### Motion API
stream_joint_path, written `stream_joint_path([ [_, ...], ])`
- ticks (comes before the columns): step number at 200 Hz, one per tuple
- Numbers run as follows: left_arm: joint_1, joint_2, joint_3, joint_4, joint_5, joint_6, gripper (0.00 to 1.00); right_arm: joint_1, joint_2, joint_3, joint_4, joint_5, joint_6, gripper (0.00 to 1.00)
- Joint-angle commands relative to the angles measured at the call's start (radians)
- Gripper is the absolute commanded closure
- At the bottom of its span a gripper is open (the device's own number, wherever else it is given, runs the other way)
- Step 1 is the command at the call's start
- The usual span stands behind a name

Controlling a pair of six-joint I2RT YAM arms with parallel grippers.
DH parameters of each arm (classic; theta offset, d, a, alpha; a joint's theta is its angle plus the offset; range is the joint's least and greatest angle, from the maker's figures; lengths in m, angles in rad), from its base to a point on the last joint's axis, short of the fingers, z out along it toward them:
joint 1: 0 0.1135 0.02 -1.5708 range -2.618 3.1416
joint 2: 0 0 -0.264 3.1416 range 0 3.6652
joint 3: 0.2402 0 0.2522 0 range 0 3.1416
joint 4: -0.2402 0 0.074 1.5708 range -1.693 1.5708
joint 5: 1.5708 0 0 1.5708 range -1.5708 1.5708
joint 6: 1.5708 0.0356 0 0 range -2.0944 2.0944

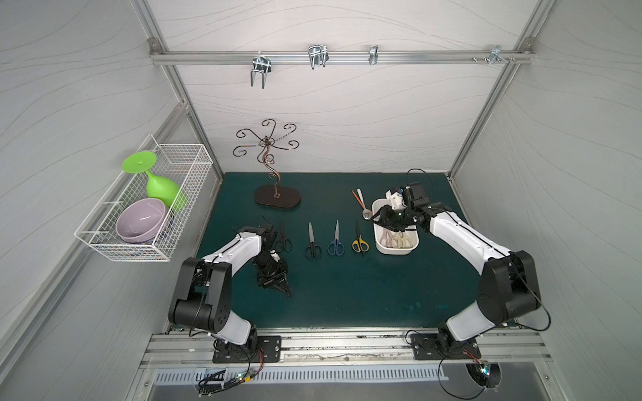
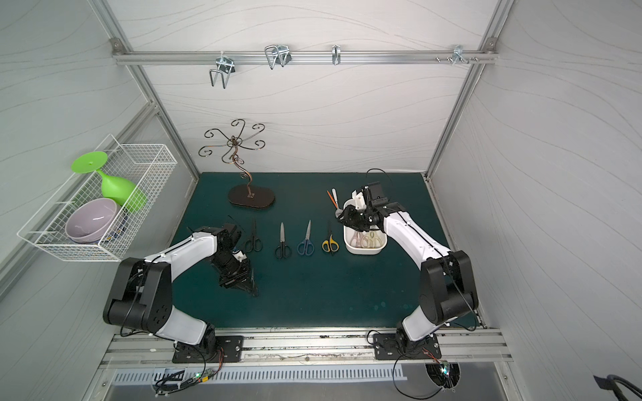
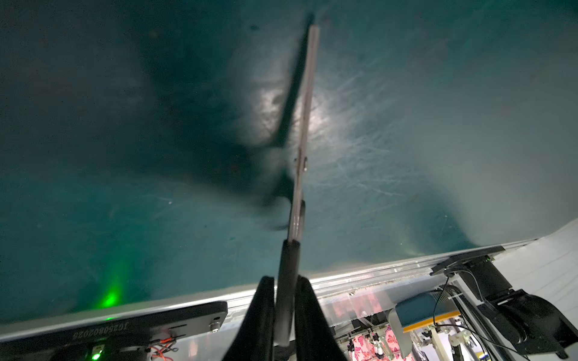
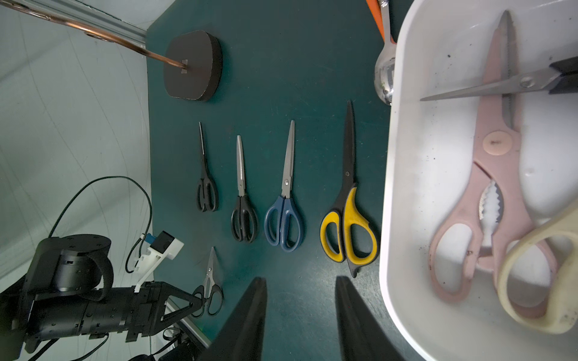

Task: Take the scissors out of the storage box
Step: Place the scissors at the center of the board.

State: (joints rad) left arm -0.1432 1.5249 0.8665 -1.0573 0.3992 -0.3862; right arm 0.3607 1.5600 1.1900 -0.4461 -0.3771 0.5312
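The left claw is clenched on the matt black handle of a small pair of scissors, with a tapered black finger on each side. The pair's thin steel blades show edge-on and blurred, and the tip is close to its own shadow on the worktop, a scuffed dark green mat. This pair is toward the near left corner.

The right claw is released, its pointed black fingers spread with only mat between them. In both top views it hovers over the far end of the box.

The box is a glossy white plastic tub with rounded corners and smooth walls. Dark grit speckles the inside, and it stands toward the worktop's right edge. Three pairs lie in it:
- The pink shears have a round pivot cap and a toothed steel notch between the handles.
- The cream shears show as a thick loop handle over the pink one.
- The black-handled pair has bright blades that cross the pink blade.

Four more pairs lie flat in a row from the box toward the left edge, with their points toward the far edge:
- The yellow-and-black pair has dark blades.
- The blue pair has silver blades.
- The black pair has silver blades.
- The slim all-black pair lies last in the row.

A shiny metal spoon and an orange stick lie just beside the box's far left corner.
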Motion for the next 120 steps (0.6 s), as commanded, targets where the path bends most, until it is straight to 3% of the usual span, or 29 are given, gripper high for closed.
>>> stream_joint_path([
  [1,0.007,-0.005,0.041,-0.050,-0.061,-0.009,0.79,-0.008,-0.029,-0.013,0.018,0.001,0.002,0.59],
  [43,0.007,0.020,0.052,-0.076,-0.075,0.004,0.65,-0.013,-0.035,-0.015,0.020,-0.002,0.003,0.59],
  [120,0.007,0.007,0.071,-0.088,-0.095,0.006,0.59,-0.020,-0.043,-0.018,0.013,0.008,-0.002,0.59],
])
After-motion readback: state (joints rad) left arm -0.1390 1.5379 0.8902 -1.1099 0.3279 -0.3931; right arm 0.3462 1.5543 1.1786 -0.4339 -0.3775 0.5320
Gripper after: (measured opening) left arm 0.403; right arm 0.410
